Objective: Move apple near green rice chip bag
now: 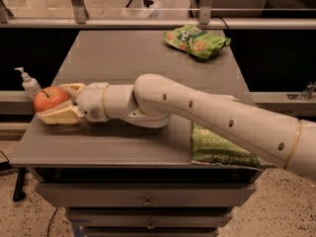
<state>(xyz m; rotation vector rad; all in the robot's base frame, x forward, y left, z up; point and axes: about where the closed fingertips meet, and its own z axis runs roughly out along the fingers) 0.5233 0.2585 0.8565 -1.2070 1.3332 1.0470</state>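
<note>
The red-orange apple (49, 98) sits at the left edge of the grey table (138, 53), with its dark stem up. My gripper (52, 103) reaches from the right along the table and is shut on the apple, with one cream finger (73, 87) behind it and the other (60, 116) in front. The green rice chip bag (196, 40) lies at the table's far right, well away from the apple and the gripper.
A second green bag marked jalapeno (222, 148) lies at the near right edge, partly under my arm (207, 113). A small pump bottle (29, 85) stands just left of the apple, off the table. Drawers (147, 200) are below the tabletop.
</note>
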